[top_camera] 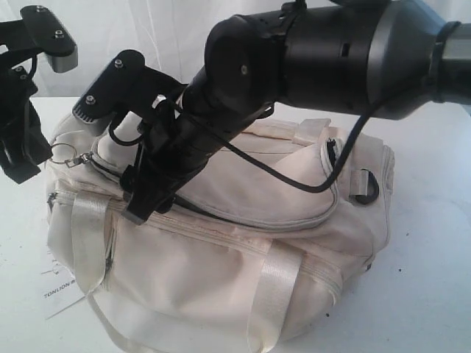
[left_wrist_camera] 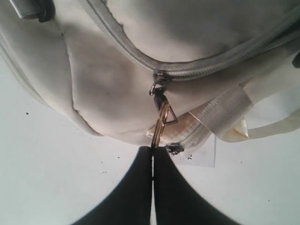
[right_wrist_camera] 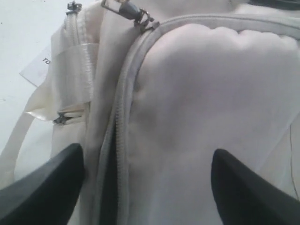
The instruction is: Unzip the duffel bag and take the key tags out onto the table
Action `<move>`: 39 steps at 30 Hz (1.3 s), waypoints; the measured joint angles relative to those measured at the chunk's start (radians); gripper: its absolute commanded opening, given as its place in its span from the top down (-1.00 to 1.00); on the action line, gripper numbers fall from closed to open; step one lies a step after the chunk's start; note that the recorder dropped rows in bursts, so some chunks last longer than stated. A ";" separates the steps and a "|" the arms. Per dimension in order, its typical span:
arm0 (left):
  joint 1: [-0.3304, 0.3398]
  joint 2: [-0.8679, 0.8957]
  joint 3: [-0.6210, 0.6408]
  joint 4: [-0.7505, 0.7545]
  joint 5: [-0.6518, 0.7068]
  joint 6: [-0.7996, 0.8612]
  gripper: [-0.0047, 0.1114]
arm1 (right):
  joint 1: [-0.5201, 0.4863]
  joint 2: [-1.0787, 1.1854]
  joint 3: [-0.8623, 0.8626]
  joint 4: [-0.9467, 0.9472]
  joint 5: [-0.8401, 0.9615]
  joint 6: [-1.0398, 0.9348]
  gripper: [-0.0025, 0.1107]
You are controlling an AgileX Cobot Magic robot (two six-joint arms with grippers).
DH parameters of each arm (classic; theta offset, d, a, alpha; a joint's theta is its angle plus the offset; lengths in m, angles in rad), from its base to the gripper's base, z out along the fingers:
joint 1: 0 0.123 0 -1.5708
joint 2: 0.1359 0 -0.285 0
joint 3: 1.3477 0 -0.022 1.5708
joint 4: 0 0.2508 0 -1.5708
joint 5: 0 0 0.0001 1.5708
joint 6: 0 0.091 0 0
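left gripper [left_wrist_camera: 153,149]: pinched on pull ring [left_wrist_camera: 161,123] | zipper [left_wrist_camera: 201,71]: runs away from it along duffel bag [top_camera: 221,257] top, open | right gripper [right_wrist_camera: 147,157]: wide, empty

Bright, even light washes a pale backdrop [top_camera: 147,29] across the upper left of the frame, behind a white table [top_camera: 434,243] flecked with small dark specks, shadows soft.

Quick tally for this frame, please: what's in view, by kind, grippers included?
large cream fabric duffel bag: 1
white paper label with black print: 1
thin metal ring on the zipper pull: 1
black robot grippers: 2, the left gripper shut on that ring, the right gripper open
Total: 5
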 measured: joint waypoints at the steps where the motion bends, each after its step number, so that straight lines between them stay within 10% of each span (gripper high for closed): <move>1: 0.000 0.000 0.000 0.000 0.000 0.000 0.92 | 0.004 0.000 0.000 0.005 -0.005 0.002 -0.29; 16: 0.000 0.000 0.000 0.000 -0.039 -0.002 0.92 | 0.034 0.057 -0.002 0.017 0.048 0.034 0.96; 39: 0.030 0.098 0.069 0.000 -0.601 -0.007 0.92 | 0.034 0.057 -0.014 0.017 0.174 0.060 0.96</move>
